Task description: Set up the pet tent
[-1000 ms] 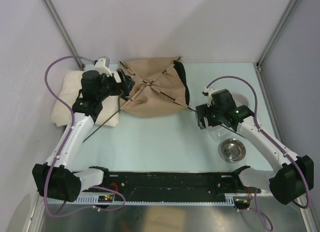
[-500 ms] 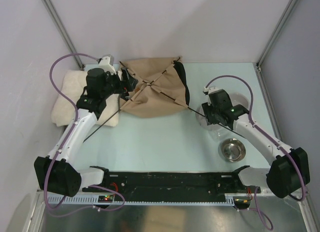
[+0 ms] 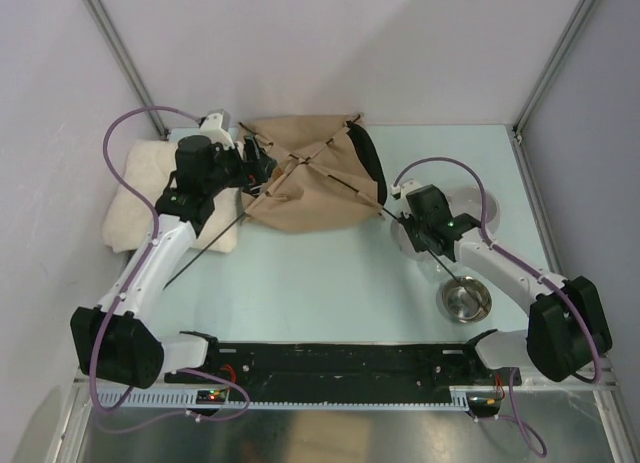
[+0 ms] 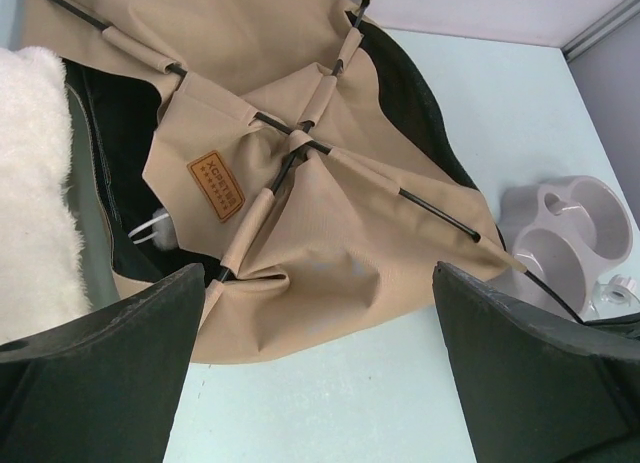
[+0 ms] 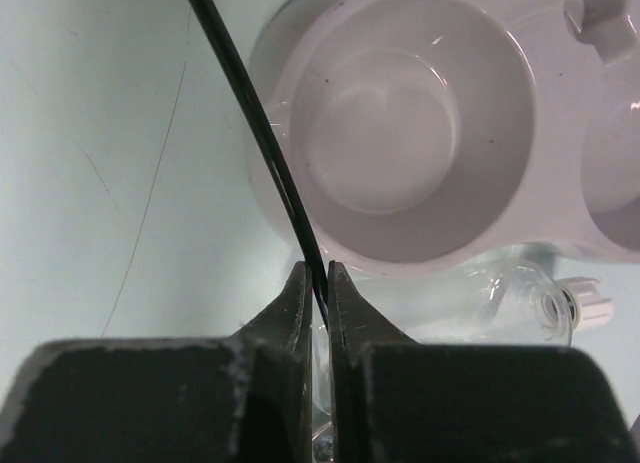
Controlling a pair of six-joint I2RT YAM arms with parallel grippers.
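Observation:
The pet tent [image 3: 310, 188] lies collapsed at the back of the table, tan fabric with black trim and thin dark poles crossing on top. Its brown label [image 4: 216, 184] and a white pompom [image 4: 160, 228] show in the left wrist view. My left gripper [image 3: 262, 171] hovers at the tent's [image 4: 330, 223] left edge, open, with nothing between its fingers [image 4: 120, 363]. My right gripper [image 3: 418, 235] is at the tent's right, shut on a thin black pole [image 5: 250, 113] that sticks out of the tent; the pole [image 3: 452, 270] runs on towards the near right.
A fluffy cream cushion [image 3: 135, 198] lies left of the tent, partly under the left arm. A pale double-bowl feeder [image 3: 480, 205] sits right beside the right gripper, filling the right wrist view [image 5: 400, 113]. A steel bowl [image 3: 466, 300] stands nearer. Another pole end [image 3: 200, 248] juts out left.
The right gripper moved down and shut on the pole. The left arm shifted slightly towards the back and stayed open.

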